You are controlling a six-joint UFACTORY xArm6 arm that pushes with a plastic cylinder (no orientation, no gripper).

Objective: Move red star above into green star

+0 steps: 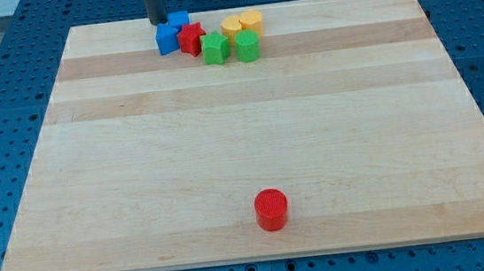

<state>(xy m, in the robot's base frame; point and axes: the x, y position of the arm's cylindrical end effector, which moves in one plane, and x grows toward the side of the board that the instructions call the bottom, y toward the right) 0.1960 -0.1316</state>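
The red star (191, 39) lies near the view's top, left of centre, touching the green star (215, 47) on its right. My tip (158, 22) stands at the board's top edge, just above and left of a blue block (167, 39) that touches the red star's left side. A second blue block (178, 21) sits right of the tip, above the red star.
A green block (247, 47) sits right of the green star. Two yellow blocks (232, 26) (251, 21) lie above it. A red cylinder (271, 209) stands alone near the view's bottom centre. The wooden board (244, 153) rests on a blue perforated table.
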